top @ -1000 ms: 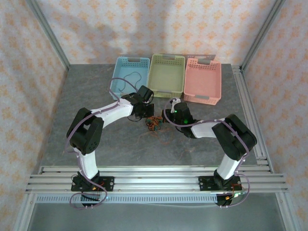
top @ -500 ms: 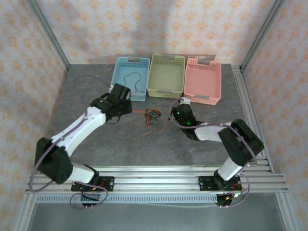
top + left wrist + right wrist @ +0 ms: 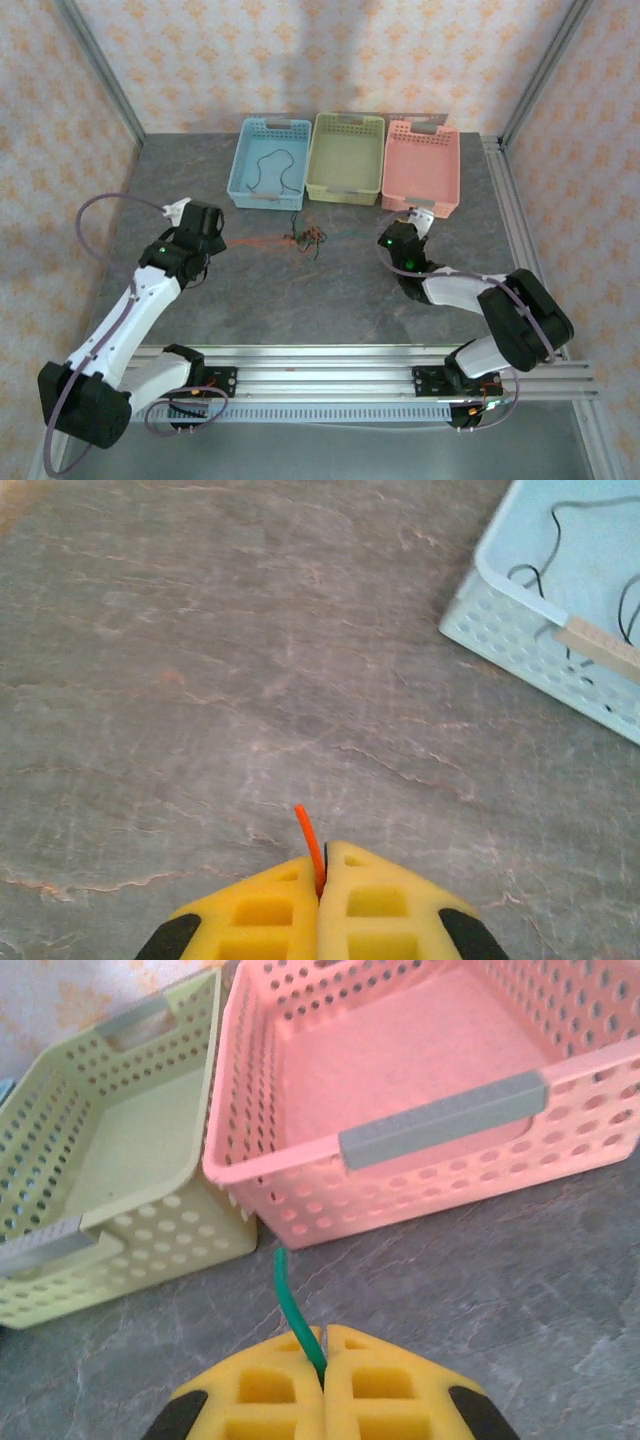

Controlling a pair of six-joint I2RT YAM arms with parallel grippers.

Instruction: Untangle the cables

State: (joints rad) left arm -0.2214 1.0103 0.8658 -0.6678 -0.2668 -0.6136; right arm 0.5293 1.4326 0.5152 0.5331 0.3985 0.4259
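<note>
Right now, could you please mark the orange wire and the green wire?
Thin orange wire (image 3: 309, 842): left wrist view, its free end.
Thin green wire (image 3: 285, 1298): right wrist view, its free end.

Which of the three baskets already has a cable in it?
The blue basket, leftmost in the row: a black cable lies inside. The green basket and pink basket hold none.

Left arm (image 3: 130, 305): stretched forward and out to the left, wrist low over the table. Left gripper (image 3: 322, 868): fingers pressed together, tips pinching an orange wire (image 3: 308, 832). Right arm (image 3: 455, 285): elbow folded at the right, forearm reaching inward and forward. Right gripper (image 3: 325, 1345): fingers pressed together, tips pinching a green wire (image 3: 293, 1295). The grippers are well apart, both angled downward, away from the bases.
</note>
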